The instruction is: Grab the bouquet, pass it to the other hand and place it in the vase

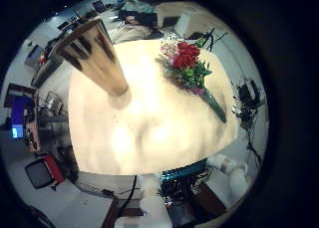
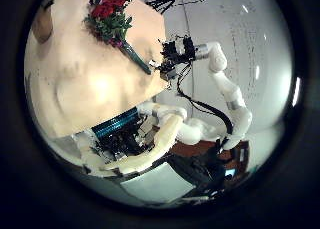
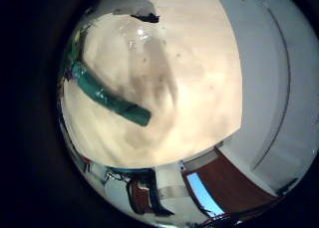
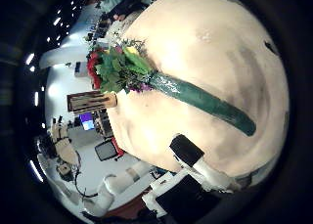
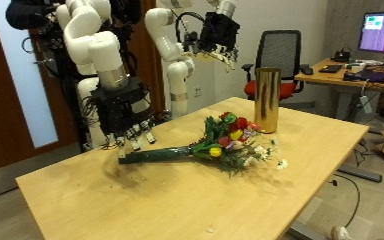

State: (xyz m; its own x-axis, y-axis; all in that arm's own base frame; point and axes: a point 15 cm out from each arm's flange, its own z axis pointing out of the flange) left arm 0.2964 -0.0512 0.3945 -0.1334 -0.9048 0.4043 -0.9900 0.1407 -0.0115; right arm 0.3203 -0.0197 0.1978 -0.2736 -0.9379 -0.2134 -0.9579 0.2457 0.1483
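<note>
Bouquet of red, yellow and purple flowers with a dark green wrapped stem (image 5: 199,148) lies flat near the middle of the light wooden tabletop (image 5: 112,195), its long axis running from the stem end under my right hand (image 5: 130,128) to the blooms near the tall brass-coloured cylindrical vase (image 5: 265,100). That right hand hangs just above the stem end, fingers relaxed and holding nothing; it is clearly nearer. My left hand (image 5: 220,38) hovers high at the far side to the left of the vase, fingers loose, empty.
</note>
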